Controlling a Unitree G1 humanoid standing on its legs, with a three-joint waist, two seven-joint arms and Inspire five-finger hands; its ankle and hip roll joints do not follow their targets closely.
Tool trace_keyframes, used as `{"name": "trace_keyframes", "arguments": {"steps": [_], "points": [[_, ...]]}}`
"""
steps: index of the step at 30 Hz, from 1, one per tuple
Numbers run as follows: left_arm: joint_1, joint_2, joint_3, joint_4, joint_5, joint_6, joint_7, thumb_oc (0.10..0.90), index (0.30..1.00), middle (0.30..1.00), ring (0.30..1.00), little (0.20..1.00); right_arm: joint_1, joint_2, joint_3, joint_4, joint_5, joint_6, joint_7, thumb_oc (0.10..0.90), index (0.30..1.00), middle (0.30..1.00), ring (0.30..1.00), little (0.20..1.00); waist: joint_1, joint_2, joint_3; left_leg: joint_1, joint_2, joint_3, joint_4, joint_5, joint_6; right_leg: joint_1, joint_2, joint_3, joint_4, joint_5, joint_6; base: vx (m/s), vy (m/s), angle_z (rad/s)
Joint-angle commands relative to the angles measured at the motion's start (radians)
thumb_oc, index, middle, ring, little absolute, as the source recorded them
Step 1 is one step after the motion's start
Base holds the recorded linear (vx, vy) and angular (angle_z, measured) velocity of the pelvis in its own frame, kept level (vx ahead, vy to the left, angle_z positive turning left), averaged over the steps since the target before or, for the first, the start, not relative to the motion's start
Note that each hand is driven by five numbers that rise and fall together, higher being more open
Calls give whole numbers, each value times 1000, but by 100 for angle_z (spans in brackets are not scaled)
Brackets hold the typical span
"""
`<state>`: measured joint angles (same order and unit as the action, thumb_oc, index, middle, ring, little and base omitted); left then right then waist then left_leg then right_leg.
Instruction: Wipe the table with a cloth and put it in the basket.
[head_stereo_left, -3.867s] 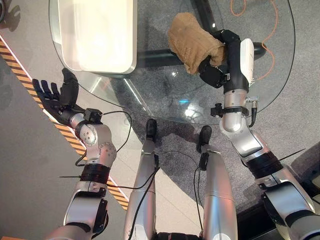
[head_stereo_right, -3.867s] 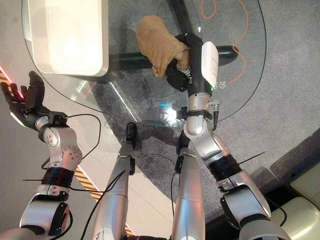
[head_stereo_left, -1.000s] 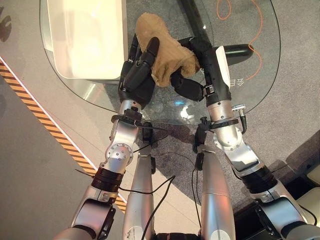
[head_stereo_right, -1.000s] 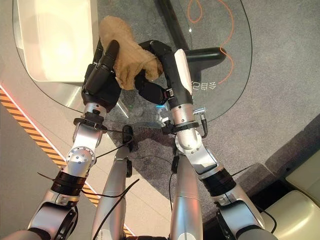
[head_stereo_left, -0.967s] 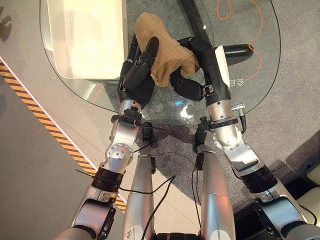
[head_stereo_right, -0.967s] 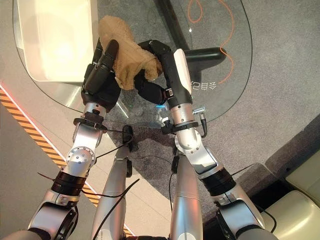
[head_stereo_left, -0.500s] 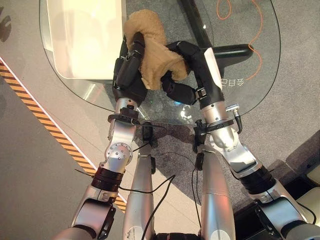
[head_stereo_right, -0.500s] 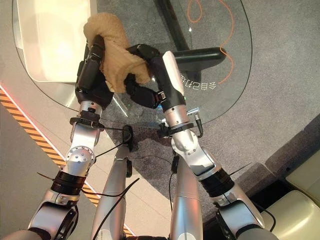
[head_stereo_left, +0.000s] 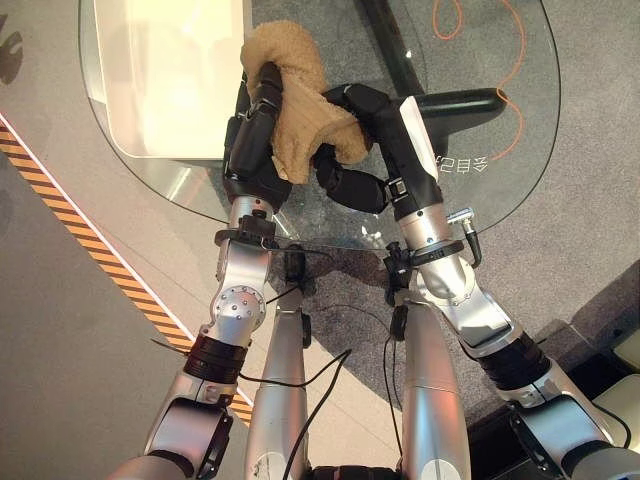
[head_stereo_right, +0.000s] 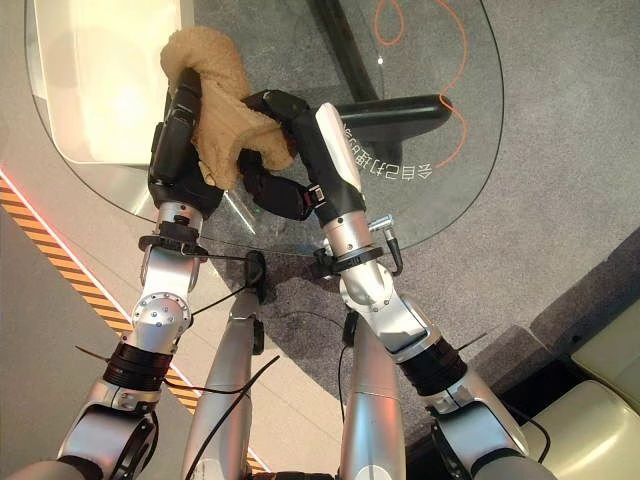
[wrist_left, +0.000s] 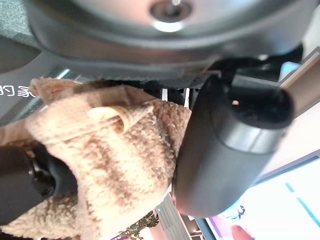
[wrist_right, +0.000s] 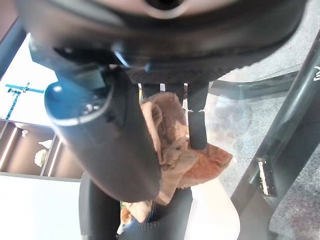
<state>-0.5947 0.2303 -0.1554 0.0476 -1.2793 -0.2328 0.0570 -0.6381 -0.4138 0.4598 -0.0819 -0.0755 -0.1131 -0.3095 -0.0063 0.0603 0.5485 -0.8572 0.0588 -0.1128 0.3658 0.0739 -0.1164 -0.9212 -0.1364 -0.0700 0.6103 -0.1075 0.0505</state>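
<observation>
Up over the round glass table (head_stereo_left: 500, 160), both hands meet on the tan cloth (head_stereo_left: 300, 115), which is bunched between them just beside the white basket (head_stereo_left: 170, 80). The left hand (head_stereo_left: 252, 140) has its fingers curled over the cloth's upper fold, and in the left wrist view the thumb (wrist_left: 225, 145) presses against the fuzzy fabric (wrist_left: 110, 165). The right hand (head_stereo_left: 362, 140) grips the cloth from the other side, fingers wrapped into it; in the right wrist view the cloth (wrist_right: 175, 150) shows past the thumb, partly covered by the hand's bulk. Much of the cloth's lower part is hidden behind the two hands, so whether it touches the glass cannot be told. The basket is cut off by the frame's top edge, and its inside is washed out by glare.
</observation>
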Motion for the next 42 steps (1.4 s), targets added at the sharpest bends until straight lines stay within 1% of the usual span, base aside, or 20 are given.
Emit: {"name": "trace_keyframes", "arguments": {"steps": [1,6,11,18,19,22,26,38,42], "points": [[-93,-5,-3,-156,62,-75,-87,100,300,300,300,200,-144,71,-46,-215,7,-104,-20,800,900,900,900,900,8,-21,-29,38,-107,109,19,-61,112,66,111,-15,-122,41,-15,0,0,0],[-92,-11,3,-163,69,-100,-76,100,300,300,300,200,-144,79,-44,-212,-2,-102,-22,800,900,900,900,900,10,-20,-29,35,-109,107,22,-62,113,63,110,-15,-120,41,-15,0,0,0],[-90,-18,15,-163,74,-148,-59,100,300,300,300,200,-143,84,-46,-212,-6,-101,-22,800,900,900,900,900,11,-20,-29,38,-111,106,23,-63,113,64,110,-15,-119,41,-15,0,0,0],[-95,-27,27,-162,92,-186,-31,100,300,300,300,200,-149,87,-51,-209,-7,-101,-24,800,900,900,900,900,13,-23,-29,35,-111,105,24,-63,113,62,109,-16,-119,41,-14,0,0,0],[-94,-28,28,-164,100,-196,-20,100,300,300,300,200,-149,86,-53,-211,-5,-100,-24,800,900,900,900,900,13,-23,-29,35,-111,105,24,-63,113,62,109,-16,-119,41,-14,0,0,0],[-98,-27,38,-160,140,-250,8,100,300,300,300,200,-149,90,-58,-205,-5,-109,-25,800,900,900,900,900,13,-25,-29,36,-111,104,21,-63,114,63,111,-16,-121,41,-15,0,0,0],[-110,-25,52,-148,178,-292,45,100,300,300,300,200,-158,98,-56,-199,-7,-110,-29,800,900,900,900,900,14,-24,-29,38,-112,102,23,-63,112,64,112,-15,-118,39,-15,0,0,0],[-141,-17,78,-128,261,-338,121,100,300,300,300,200,-176,99,-60,-185,-10,-105,-38,800,900,900,900,900,15,-24,-29,41,-110,103,24,-64,106,68,110,-16,-117,34,-16,0,0,0],[-147,-9,84,-120,290,-341,149,100,300,300,300,200,-180,95,-63,-179,-14,-103,-50,800,900,900,900,900,15,-22,-29,40,-109,103,24,-65,104,68,110,-14,-117,33,-16,0,0,0]]}}
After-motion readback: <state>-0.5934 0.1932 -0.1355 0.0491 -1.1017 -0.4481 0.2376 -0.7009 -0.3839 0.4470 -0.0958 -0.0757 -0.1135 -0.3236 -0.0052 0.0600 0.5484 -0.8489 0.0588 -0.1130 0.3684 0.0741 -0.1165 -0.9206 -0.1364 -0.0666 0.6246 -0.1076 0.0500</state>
